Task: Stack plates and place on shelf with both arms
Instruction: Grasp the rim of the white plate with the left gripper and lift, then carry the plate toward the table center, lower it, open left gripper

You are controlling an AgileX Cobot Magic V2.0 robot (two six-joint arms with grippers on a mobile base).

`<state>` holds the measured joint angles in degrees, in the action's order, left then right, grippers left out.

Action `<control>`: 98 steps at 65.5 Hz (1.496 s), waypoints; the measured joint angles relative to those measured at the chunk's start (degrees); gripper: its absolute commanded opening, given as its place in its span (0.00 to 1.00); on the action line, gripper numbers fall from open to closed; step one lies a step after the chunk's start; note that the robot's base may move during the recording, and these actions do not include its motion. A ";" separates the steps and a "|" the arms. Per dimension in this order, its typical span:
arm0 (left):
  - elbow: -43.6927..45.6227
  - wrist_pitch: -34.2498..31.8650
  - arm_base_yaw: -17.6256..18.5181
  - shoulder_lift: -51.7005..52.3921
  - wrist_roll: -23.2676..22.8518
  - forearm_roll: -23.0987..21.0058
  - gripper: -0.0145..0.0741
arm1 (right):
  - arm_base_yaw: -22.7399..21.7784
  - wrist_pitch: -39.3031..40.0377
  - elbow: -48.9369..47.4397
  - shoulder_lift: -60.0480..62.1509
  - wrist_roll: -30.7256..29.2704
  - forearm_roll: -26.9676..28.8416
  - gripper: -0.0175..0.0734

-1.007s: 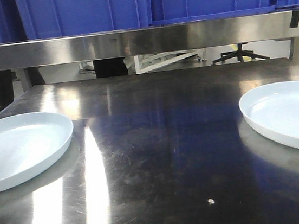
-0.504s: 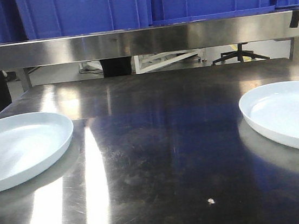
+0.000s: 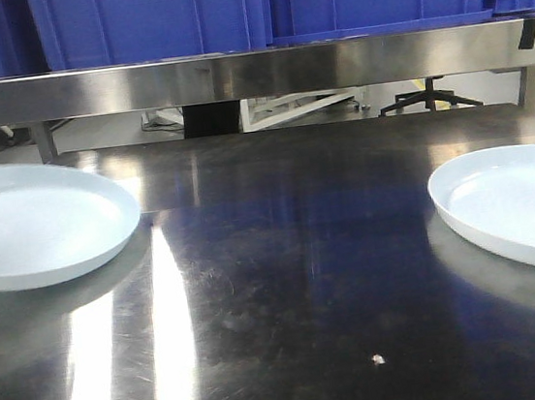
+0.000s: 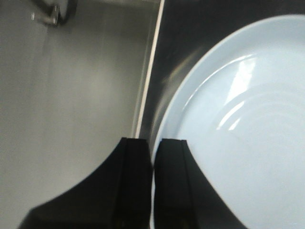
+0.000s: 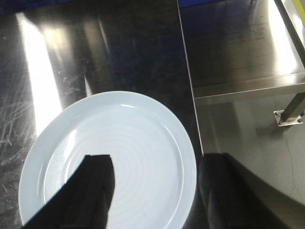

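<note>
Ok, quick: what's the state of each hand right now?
Left hand: closed on the rim of the left plate.
Right hand: open, over the right plate, holding nothing.

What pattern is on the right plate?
Faint concentric rings; right plate shows best in right wrist view.

The left tool (image 4: pixel 152 148) has its two black fingers (image 4: pixel 133 181) drawn almost together, with only a thin slit between them. They pinch the rim of a plate (image 4: pixel 238 143), which spreads out ahead and to the tool's right. The right tool (image 5: pixel 155 160) is spread wide, its black fingers (image 5: pixel 93 191) well apart and gripping nothing.
</note>
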<state>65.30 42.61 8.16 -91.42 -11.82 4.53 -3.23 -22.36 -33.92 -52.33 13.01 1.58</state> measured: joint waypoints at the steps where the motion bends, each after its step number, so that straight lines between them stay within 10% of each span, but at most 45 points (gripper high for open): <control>1: 0.37 -0.01 0.27 0.49 0.00 -0.16 0.28 | 0.00 0.00 0.00 0.00 0.00 0.00 0.74; 44: 5.59 -9.14 24.25 -2.05 0.20 -8.72 0.28 | 0.00 -1.35 0.00 0.00 0.00 0.00 0.74; 82: 5.97 -12.31 25.58 -13.46 0.20 -10.80 0.29 | 0.00 -1.40 0.00 0.00 -0.03 0.00 0.74; 98: 6.06 -12.33 25.58 -13.46 0.20 -9.64 0.64 | 0.00 -1.40 0.00 0.00 -0.03 0.00 0.74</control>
<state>71.36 30.28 33.74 -104.88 -11.62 -5.11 -3.23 -23.76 -33.92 -52.33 12.98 1.58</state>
